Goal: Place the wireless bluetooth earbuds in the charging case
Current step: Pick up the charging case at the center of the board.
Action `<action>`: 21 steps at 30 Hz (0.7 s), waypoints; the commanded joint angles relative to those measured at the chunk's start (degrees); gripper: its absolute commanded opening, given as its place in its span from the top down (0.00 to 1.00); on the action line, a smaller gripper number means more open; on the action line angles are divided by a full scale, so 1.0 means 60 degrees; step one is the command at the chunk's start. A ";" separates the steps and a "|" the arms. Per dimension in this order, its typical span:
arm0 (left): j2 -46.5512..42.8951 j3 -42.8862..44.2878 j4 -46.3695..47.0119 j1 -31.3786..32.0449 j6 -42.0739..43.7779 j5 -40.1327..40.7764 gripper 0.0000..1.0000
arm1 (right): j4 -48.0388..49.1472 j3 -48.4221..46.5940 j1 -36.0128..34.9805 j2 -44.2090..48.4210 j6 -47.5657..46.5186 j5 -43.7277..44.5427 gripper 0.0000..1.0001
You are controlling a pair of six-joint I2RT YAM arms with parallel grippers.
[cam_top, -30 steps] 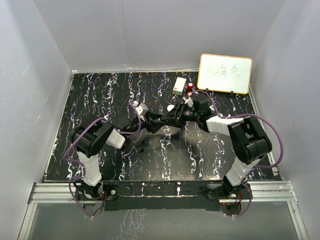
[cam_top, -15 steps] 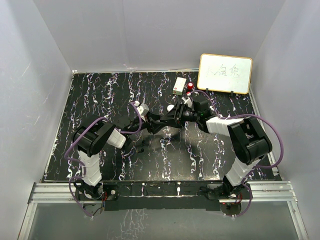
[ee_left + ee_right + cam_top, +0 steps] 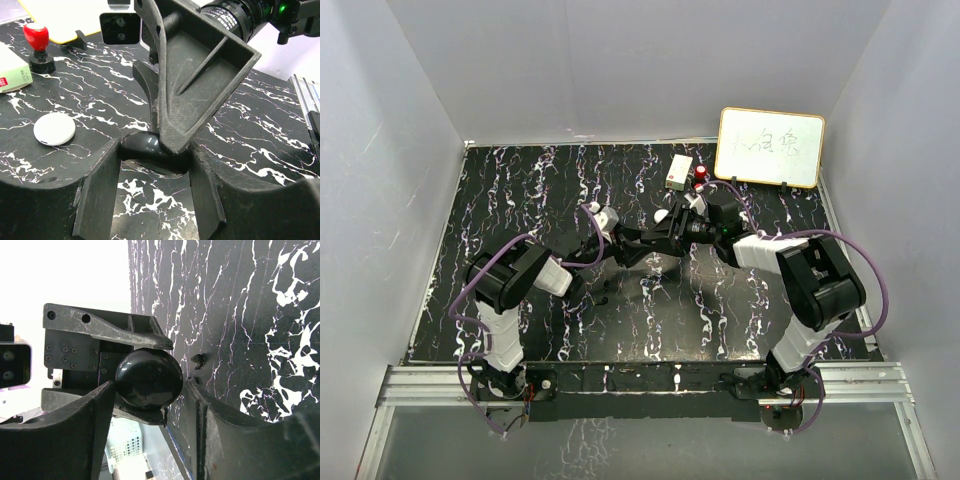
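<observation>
The case (image 3: pixel 142 145), pinched by the left gripper (image 3: pixel 155 151) and straddled by the right gripper (image 3: pixel 150 386) whose grip cannot be told, should be held level while the earbud (image 3: pixel 198 360) just beside it is fetched.

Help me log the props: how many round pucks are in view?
2. A white puck lies on the table; a black puck is held between the left gripper and right gripper. More may be hidden.

Robotics lab test cell. Plain white panel walls (image 3: pixel 620 70) box in a black, white-veined marble-pattern tabletop (image 3: pixel 520 190); bare aluminium extrusion rail (image 3: pixel 650 385) along near edge; small wood-framed handwritten whiteboard (image 3: pixel 770 147) propped far right.
</observation>
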State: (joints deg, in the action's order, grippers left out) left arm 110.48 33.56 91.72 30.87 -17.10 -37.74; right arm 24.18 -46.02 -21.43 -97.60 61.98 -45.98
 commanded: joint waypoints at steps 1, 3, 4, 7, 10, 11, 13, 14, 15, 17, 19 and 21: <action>-0.0593 0.0192 0.0872 0.0126 0.0584 -0.0328 1.00 | -0.0291 -0.0368 0.0020 0.0627 -0.0676 0.0424 0.42; -0.0861 0.0145 0.0264 0.0159 0.0982 -0.0369 1.00 | -0.1072 -0.0573 0.0074 0.0811 -0.1132 0.0761 0.35; -0.0995 0.0104 -0.0041 0.0159 0.1191 -0.0375 1.00 | -0.1383 -0.0672 0.0137 0.0930 -0.1366 0.0920 0.32; -0.1347 -0.0043 -0.0659 0.0173 0.1649 -0.0328 1.00 | -0.1903 -0.0867 0.0305 0.1096 -0.1781 0.1105 0.29; -0.1580 -0.0082 -0.1133 0.0172 0.1961 -0.0285 1.00 | -0.2421 -0.1026 0.0503 0.1256 -0.2138 0.1242 0.28; -0.1691 -0.0045 -0.1609 0.0194 0.2205 -0.0265 1.00 | -0.2735 -0.1150 0.0559 0.1341 -0.2516 0.1360 0.28; -0.1951 0.0070 -0.2529 0.0234 0.2718 -0.0187 1.00 | -0.3640 -0.1527 0.0585 0.1570 -0.3334 0.1935 0.28; -0.2075 0.0146 -0.3100 0.0284 0.3013 -0.0131 1.00 | -0.4088 -0.1782 0.0576 0.1695 -0.3709 0.2206 0.28; -0.2191 0.0245 -0.3724 0.0340 0.3360 -0.0063 1.00 | -0.4541 -0.2022 0.0575 0.1811 -0.4047 0.2449 0.29; -0.2363 0.0497 -0.4872 0.0478 0.4002 0.0188 1.00 | -0.5386 -0.2567 0.0575 0.2001 -0.4676 0.2906 0.31; -0.2480 0.0739 -0.5788 0.0592 0.4520 0.0406 1.00 | -0.6205 -0.3117 0.0527 0.2097 -0.5235 0.3315 0.33; -0.2563 0.0967 -0.6472 0.0736 0.4897 0.0651 1.00 | -0.6861 -0.3622 0.0383 0.2141 -0.5671 0.3717 0.37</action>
State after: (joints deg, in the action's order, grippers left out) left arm 98.96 35.70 64.84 33.71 3.64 -36.16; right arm -7.66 -60.27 -18.02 -88.20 37.32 -30.57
